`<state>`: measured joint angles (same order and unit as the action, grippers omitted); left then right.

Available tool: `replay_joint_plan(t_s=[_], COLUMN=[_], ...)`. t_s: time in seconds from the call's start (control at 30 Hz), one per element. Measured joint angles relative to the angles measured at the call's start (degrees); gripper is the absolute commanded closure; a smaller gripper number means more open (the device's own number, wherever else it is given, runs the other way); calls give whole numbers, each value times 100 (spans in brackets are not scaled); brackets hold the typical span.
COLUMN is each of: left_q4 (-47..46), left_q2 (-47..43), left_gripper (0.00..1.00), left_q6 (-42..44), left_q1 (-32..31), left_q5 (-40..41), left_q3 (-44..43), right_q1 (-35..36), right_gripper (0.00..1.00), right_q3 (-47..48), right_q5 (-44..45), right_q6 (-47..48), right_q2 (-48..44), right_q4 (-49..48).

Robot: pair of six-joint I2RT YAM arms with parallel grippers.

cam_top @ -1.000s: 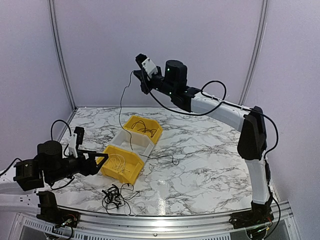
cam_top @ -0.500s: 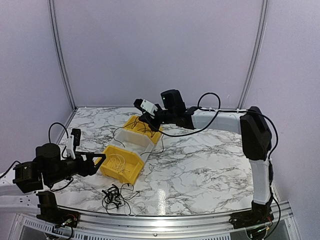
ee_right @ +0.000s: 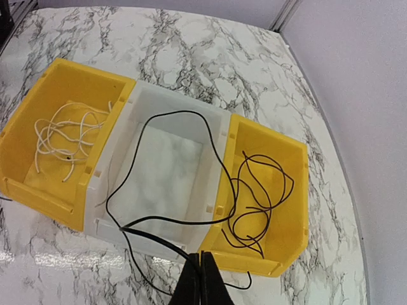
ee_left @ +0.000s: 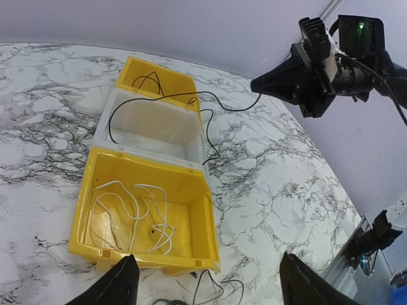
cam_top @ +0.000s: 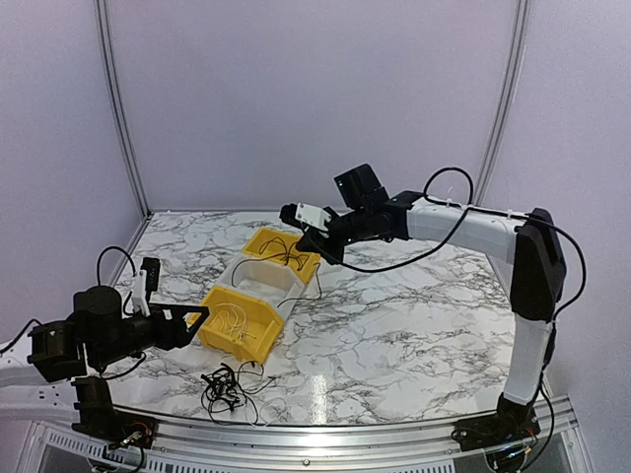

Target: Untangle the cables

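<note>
Pale lilac walls [cam_top: 315, 99] close in the space behind and to either side of the white bin [cam_top: 261, 279], with thin metal strips running up them. The table [cam_top: 414, 335] under the white bin is white marble with grey-black veins, glossy enough to show a glare patch on the side of the bin nearer the arm bases.

The right arm [cam_top: 473, 232] reaches in from the right and ends above the far side of the white bin. The left arm [cam_top: 89, 335] lies low, to the left of the bin and nearer the arm bases.

A far yellow bin [cam_top: 308, 266] touches the white bin's far side, and a near yellow bin [cam_top: 232, 340] touches its near side.

The tangle of cables [cam_top: 225, 386] lies on the table beyond the near yellow bin from the white bin, close to the table edge. The black cable [ee_right: 184, 112] loops through the white bin and over its rim. The black cords [ee_right: 254, 197] lie in the far yellow bin and the white cords [ee_right: 60, 133] in the near one.

We see the right gripper [ee_right: 200, 257] with its fingers pressed together, pinching the black cable. The left gripper [ee_left: 206, 257] is spread wide, holding nothing.
</note>
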<state>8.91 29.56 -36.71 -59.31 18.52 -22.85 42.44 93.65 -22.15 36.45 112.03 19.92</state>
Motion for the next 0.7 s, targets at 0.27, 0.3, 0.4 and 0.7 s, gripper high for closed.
replay_joint_plan(t_s=[0.27, 0.3, 0.4, 0.7], left_q4=[0, 0, 0, 0], left_q2=[-4, -4, -4, -9], left_gripper=[21, 21, 21, 21], left_q6=[-28, -31, -28, -26], left_q1=[0, 0, 0, 0], left_q5=[0, -2, -2, -55], left_q3=[2, 2, 2, 2], right_q1=[17, 33, 120, 710], right_gripper=[100, 100, 100, 100], right_q3=[1873, 2236, 2809, 3128], right_q5=[-304, -319, -289, -31], right_q6=[398, 391, 363, 52], right_q2=[863, 1095, 1587, 2402], right_q4=[2048, 2267, 2658, 2999])
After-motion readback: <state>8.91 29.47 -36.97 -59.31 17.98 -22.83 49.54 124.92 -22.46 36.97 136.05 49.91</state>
